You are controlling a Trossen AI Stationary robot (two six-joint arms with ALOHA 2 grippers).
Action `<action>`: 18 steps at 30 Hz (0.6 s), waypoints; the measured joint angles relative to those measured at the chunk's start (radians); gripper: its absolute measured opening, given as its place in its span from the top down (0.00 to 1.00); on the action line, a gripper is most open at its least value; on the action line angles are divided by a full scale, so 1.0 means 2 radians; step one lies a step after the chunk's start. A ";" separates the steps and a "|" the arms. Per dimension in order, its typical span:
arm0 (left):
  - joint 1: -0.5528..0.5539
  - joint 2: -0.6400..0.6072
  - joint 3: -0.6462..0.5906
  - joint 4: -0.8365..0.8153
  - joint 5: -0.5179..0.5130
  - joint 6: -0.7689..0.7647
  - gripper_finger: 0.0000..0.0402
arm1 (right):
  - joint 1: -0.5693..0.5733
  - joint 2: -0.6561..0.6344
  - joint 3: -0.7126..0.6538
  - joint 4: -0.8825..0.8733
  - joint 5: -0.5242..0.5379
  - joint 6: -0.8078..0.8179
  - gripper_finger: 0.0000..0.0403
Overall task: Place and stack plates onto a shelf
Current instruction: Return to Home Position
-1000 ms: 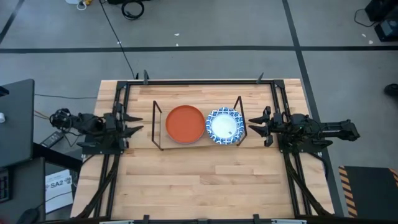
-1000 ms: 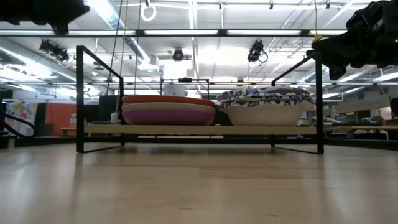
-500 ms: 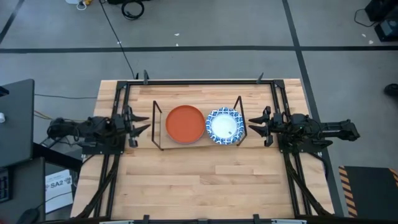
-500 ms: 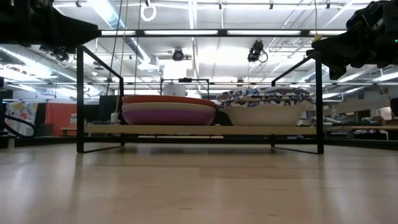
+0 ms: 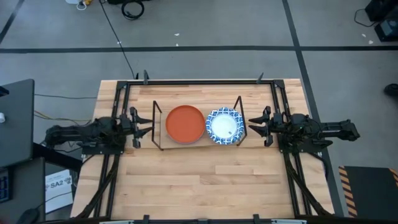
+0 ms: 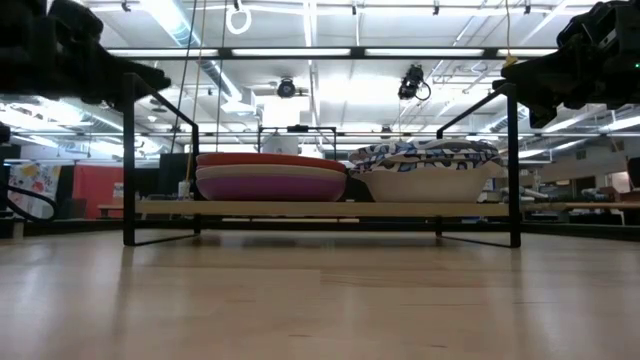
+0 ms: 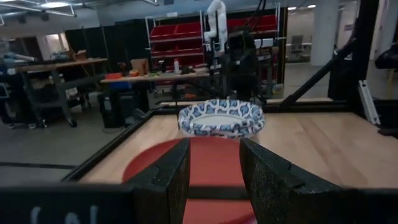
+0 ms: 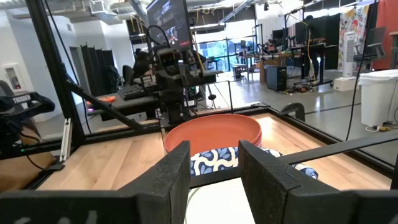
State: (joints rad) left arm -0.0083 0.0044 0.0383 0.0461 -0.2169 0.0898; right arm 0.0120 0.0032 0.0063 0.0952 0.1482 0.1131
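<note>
The shelf (image 5: 158, 132) of black rods with a wooden board stands in the table's middle. On its left part lies a stack topped by an orange plate (image 5: 185, 124), with a beige and a magenta plate (image 6: 270, 186) beneath. To the right of it sits a stack of blue-and-white patterned plates (image 5: 224, 126). My left gripper (image 5: 145, 124) hovers open just left of the shelf's left end. My right gripper (image 5: 254, 126) hovers open just right of the shelf's right end. Both hold nothing.
The wooden table (image 5: 205, 180) has a black frame around its edges. Bare wood lies between the shelf and the near edge. Black rails (image 5: 109, 174) run along the left and right sides under each arm.
My left gripper has moved toward the table's right, from near the left rail up to the shelf's left end, staying open. The right arm and the plates have kept still.
</note>
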 joint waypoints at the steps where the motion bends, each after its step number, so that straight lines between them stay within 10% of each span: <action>1: 0.002 0.000 -0.009 0.011 0.002 -0.002 0.64 | 0.000 0.000 0.000 0.000 0.000 0.000 0.65; 18: 0.026 0.001 -0.014 0.006 0.034 0.000 0.64 | 0.000 0.000 0.000 -0.002 -0.002 0.000 0.65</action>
State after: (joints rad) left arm 0.0429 0.0063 0.0093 0.0573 -0.1488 0.0891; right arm 0.0116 0.0032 0.0063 0.0913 0.1444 0.1126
